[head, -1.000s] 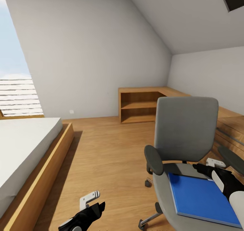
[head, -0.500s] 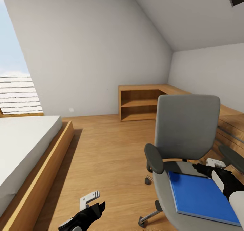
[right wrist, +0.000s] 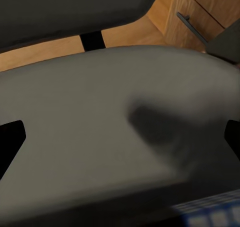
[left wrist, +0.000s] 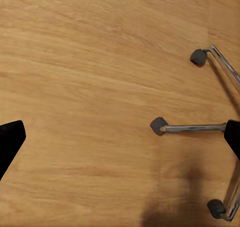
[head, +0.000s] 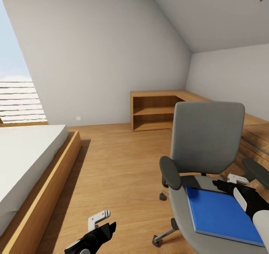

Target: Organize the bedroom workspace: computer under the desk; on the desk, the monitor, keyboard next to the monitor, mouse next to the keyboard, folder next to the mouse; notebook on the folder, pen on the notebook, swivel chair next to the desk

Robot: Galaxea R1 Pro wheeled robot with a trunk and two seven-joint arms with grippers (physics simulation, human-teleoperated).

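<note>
The grey swivel chair [head: 207, 134] stands at the right of the head view, with the blue folder [head: 220, 213] lying flat on its seat. My right gripper [head: 228, 182] hovers open over the rear of the seat, just beyond the folder's far edge. In the right wrist view the gripper [right wrist: 120, 142] faces the grey seat [right wrist: 100, 112], and a corner of the folder [right wrist: 212, 216] shows. My left gripper [head: 102, 224] hangs open low over the floor, left of the chair. In the left wrist view that gripper [left wrist: 120, 139] looks down on the chair's metal legs and casters [left wrist: 160, 125].
A low bed [head: 26, 164] in a wooden frame runs along the left. A wooden corner shelf [head: 153, 112] stands against the far wall. A light-wood chest of drawers [head: 257, 136] is behind the chair on the right. Bare wood floor [head: 116, 164] lies between bed and chair.
The room and the chair sit slightly higher in the picture, so the camera has moved. Both grippers keep their pose and stay open.
</note>
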